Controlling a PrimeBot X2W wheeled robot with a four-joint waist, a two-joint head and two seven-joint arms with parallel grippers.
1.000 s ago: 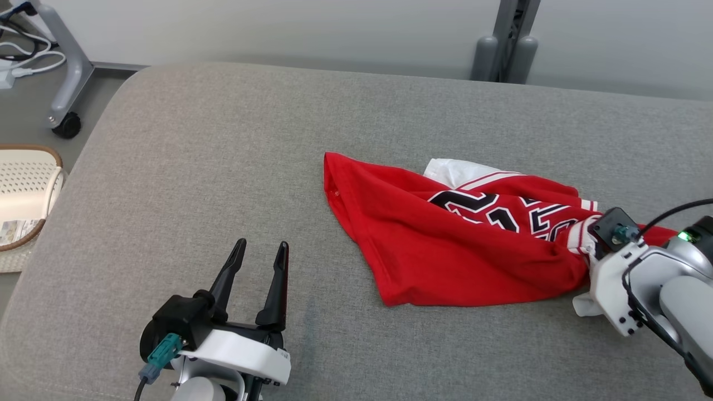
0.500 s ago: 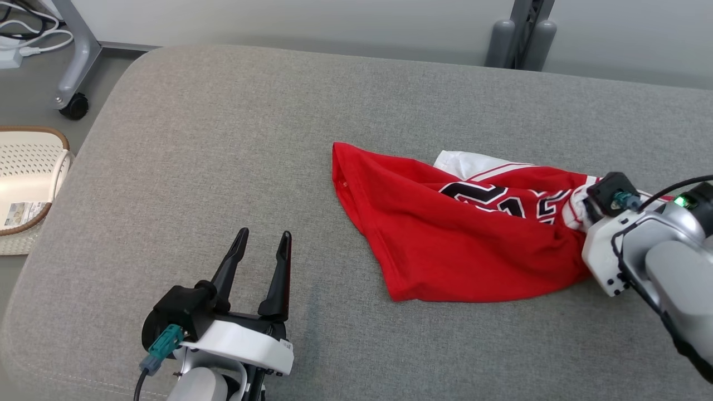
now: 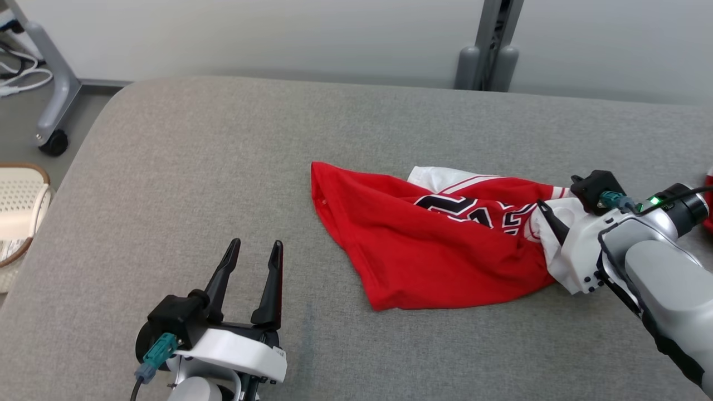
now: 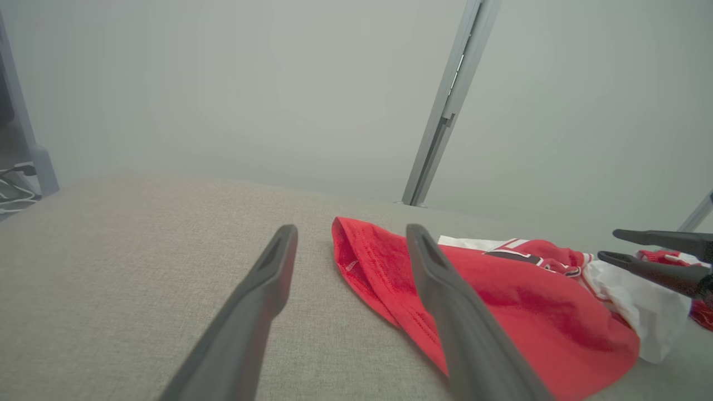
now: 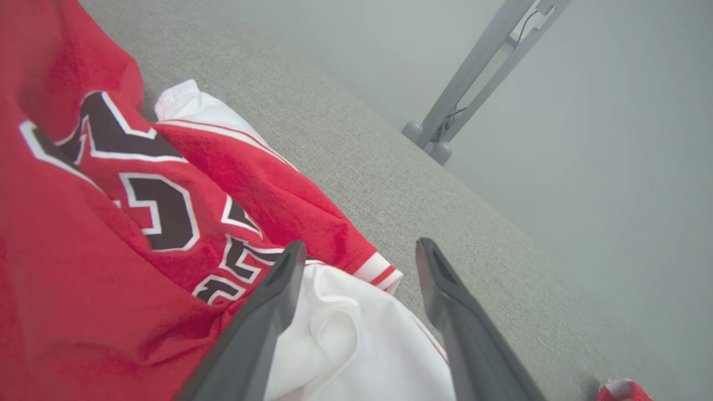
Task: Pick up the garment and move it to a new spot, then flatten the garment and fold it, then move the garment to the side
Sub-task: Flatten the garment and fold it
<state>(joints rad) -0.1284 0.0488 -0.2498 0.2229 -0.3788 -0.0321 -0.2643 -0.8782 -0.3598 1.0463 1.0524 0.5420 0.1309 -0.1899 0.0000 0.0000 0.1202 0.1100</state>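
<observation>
grey padded surface (image 3: 184, 167) is seen in the head view, running to a rounded left edge and a far edge close under a pale wall, where a grey post (image 3: 489, 50) stands. the garment (image 3: 423, 250), a red jersey with black-and-white lettering and white trim, is crumpled right of centre, well apart from both edges. the left gripper (image 3: 257, 243) is held with fingers apart over bare upholstery at the lower left, touching nothing. the right gripper (image 3: 550, 221) is set at the garment's right end, against white fabric.

in the left wrist view, the red hem is seen just beyond the spread fingers, and the right gripper's two fingers are shown apart above the white bunch.

in the right wrist view, the fingers are shown parted, with white fabric lying loose between them, not pinched.

the garment is judged light, soft and limp, likely to sag and drag if lifted by one point. the hem corner and the trimmed shoulder are judged the best holds. wide bare room is offered to the left and front. the right side is judged tighter, where a red scrap (image 3: 708, 200) lies.
</observation>
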